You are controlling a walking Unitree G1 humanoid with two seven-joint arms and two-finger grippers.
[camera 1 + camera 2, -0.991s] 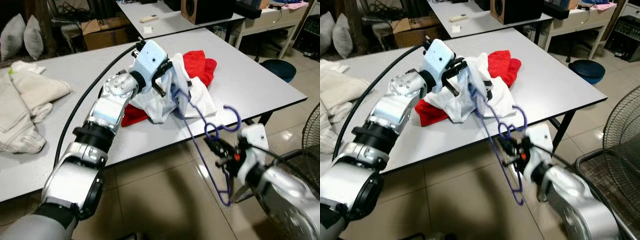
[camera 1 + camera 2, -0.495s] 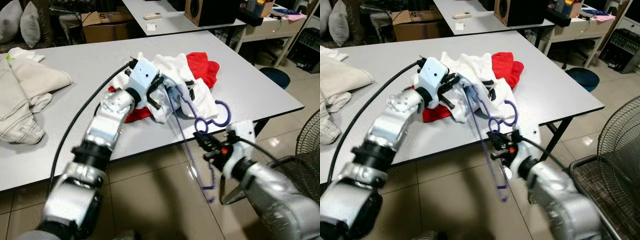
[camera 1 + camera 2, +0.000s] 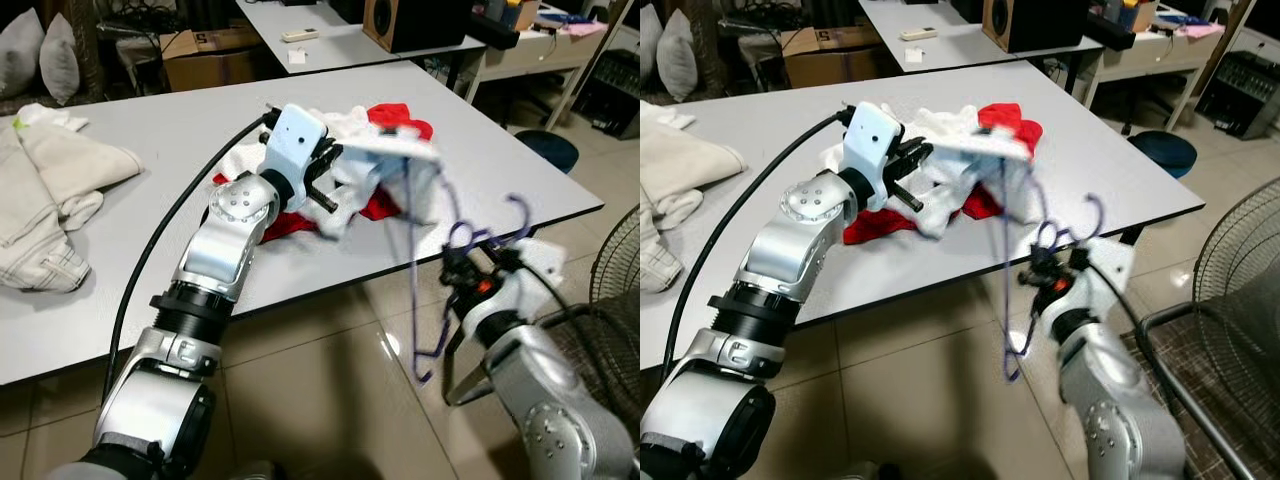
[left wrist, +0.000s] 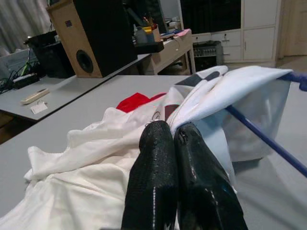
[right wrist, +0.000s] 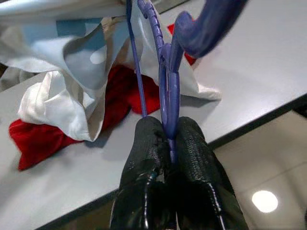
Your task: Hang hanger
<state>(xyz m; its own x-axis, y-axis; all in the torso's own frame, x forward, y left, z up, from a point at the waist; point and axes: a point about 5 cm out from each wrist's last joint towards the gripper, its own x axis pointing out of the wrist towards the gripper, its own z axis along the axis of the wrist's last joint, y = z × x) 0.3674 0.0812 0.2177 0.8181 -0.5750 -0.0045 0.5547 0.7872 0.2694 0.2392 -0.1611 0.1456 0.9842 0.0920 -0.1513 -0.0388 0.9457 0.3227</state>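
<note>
Just off the front edge of the grey table (image 3: 520, 170), the right gripper (image 3: 462, 283) is held with its two black fingers (image 5: 192, 158) pinched on the neck of the purple hanger (image 3: 470, 235). The hook of the hanger curls above the fingers, while one thin arm of it hangs below the gripper toward the tiled floor (image 3: 330, 400) and the other runs up and away into the white garment (image 3: 400, 160). Across from it, over the tabletop, the left gripper (image 4: 173, 135) is closed on a fold of that white garment, which is lifted and stretched between the two grippers. A red cloth (image 3: 880, 225) lies under the white garment, beneath the left gripper. Beige clothes (image 3: 50, 190) are piled well apart, at the table's far left.
</note>
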